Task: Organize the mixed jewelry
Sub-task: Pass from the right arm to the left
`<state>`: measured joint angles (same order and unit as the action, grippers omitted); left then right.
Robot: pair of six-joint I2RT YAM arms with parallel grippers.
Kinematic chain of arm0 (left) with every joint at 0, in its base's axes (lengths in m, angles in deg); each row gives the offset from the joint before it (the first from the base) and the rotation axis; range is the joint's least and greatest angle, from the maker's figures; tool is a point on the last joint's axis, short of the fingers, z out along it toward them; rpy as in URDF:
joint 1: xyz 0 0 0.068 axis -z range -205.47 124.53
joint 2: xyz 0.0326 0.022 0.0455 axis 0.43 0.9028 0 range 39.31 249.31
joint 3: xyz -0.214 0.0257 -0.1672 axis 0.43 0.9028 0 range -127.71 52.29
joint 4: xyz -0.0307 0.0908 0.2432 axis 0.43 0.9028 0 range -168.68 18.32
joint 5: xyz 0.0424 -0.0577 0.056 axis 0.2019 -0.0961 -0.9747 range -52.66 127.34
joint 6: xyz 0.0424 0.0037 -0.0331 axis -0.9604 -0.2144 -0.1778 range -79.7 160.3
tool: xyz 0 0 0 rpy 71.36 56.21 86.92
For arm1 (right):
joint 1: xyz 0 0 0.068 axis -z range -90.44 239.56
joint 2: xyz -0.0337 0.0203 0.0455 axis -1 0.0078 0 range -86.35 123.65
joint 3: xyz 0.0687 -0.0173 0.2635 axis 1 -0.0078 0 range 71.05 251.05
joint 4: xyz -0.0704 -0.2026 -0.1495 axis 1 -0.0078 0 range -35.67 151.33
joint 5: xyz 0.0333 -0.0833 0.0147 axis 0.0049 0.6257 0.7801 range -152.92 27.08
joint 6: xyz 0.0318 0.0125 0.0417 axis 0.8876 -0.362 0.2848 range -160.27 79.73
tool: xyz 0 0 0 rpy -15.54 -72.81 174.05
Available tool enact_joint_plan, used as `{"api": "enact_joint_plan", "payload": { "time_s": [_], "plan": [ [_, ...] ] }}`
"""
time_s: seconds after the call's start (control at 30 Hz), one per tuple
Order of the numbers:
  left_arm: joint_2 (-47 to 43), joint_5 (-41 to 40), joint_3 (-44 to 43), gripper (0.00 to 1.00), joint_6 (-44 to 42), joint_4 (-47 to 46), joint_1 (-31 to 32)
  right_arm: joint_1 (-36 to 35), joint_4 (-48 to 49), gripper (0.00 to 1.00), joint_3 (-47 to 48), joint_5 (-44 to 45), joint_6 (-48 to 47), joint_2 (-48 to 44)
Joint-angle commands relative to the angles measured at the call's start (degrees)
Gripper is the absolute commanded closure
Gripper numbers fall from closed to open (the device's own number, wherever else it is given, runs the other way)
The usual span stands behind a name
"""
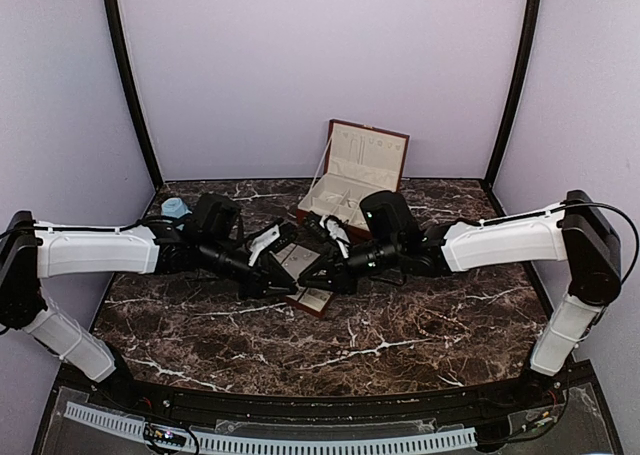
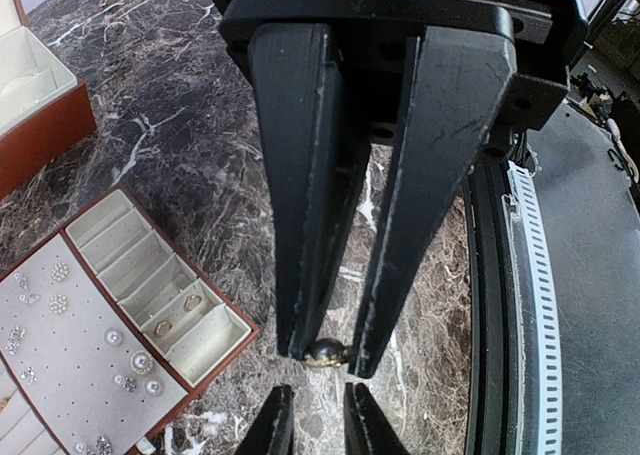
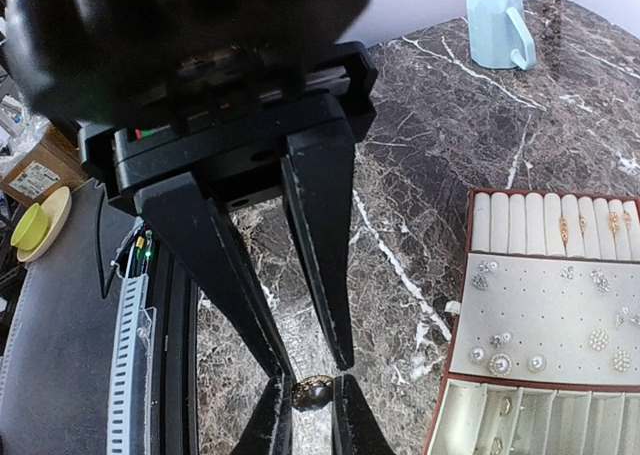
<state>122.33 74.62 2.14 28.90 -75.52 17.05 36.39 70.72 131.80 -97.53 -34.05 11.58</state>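
Observation:
A small ring (image 2: 325,353) with a dark stone and a gold band hangs above the marble, and my right gripper is shut on it at the very fingertips. My left gripper faces it tip to tip, its fingertips (image 2: 272,420) a narrow gap apart with only marble showing between them. From the right wrist, the ring (image 3: 313,392) sits between my own fingertips, just short of the left ones. Both grippers (image 1: 285,285) (image 1: 318,278) meet over the near corner of the flat tray (image 1: 315,300). The tray (image 2: 240,332) (image 3: 468,275) holds several studs (image 2: 140,360) and rings (image 3: 563,230).
The red-brown hinged box (image 1: 355,170) (image 2: 30,95) stands open at the back. A blue cup (image 1: 175,207) (image 3: 495,20) is at the back left. The table's front edge with its white cable rail (image 2: 530,305) (image 3: 130,355) lies well in front of the grippers.

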Motion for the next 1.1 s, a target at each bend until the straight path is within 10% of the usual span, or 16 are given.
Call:
{"api": "enact_joint_plan", "payload": {
  "time_s": [0.0, 0.6, 1.07],
  "plan": [
    [0.24, 1.00, -0.05, 0.80, -0.19, -0.79, 0.55, -0.01, -0.07, 0.88, 1.91, -1.51, -0.68, 0.14],
    [0.53, 4.79, 0.14, 1.00, 2.21, -2.89, 1.30, -0.36, -1.33, 0.88, 3.01, -1.34, -1.38, 1.11],
    [-4.59, 1.82, 4.64, 1.00, 7.87, -12.22, 1.25, 3.22, 23.92, 0.42, -6.16, -6.07, 20.26, -3.07]
  ]
}}
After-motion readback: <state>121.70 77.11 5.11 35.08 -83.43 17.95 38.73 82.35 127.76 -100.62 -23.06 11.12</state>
